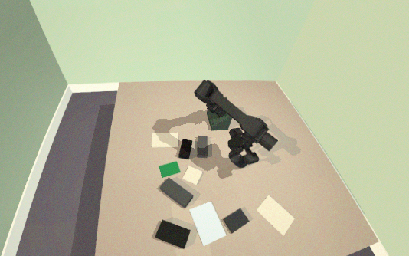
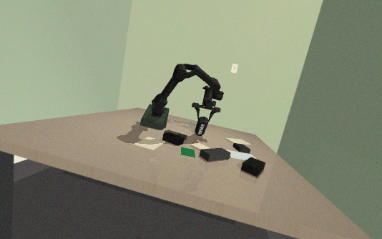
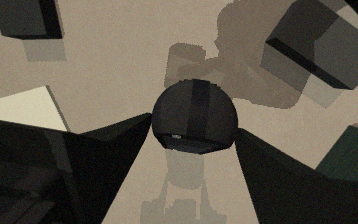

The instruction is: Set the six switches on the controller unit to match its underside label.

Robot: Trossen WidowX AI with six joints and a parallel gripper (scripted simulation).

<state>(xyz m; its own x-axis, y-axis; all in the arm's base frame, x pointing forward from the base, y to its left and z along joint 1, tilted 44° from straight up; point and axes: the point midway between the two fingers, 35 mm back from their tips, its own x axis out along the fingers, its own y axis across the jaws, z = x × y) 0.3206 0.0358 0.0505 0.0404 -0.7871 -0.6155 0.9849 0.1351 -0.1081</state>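
Observation:
The dark grey controller unit (image 2: 200,131) (image 3: 180,107) is held above the bench (image 1: 307,184) (image 2: 151,175), tilted off its base. My gripper (image 1: 243,153) (image 2: 202,122) (image 3: 193,125) is shut on it, one finger at each side. In the wrist view its rounded dark side with a darker band shows, and a small light mark sits near its lower edge. In the exterior view a pale strip with dark marks shows on one face. It is too small to read as filled or empty squares. The switch positions cannot be told.
A grey block (image 1: 202,146) (image 3: 350,47) and a black block (image 1: 185,149) lie near the arm base (image 1: 220,122). A green card (image 1: 169,169), a long grey block (image 1: 176,192), a pale blue sheet (image 1: 207,223) and several more dark blocks and cream cards lie farther out.

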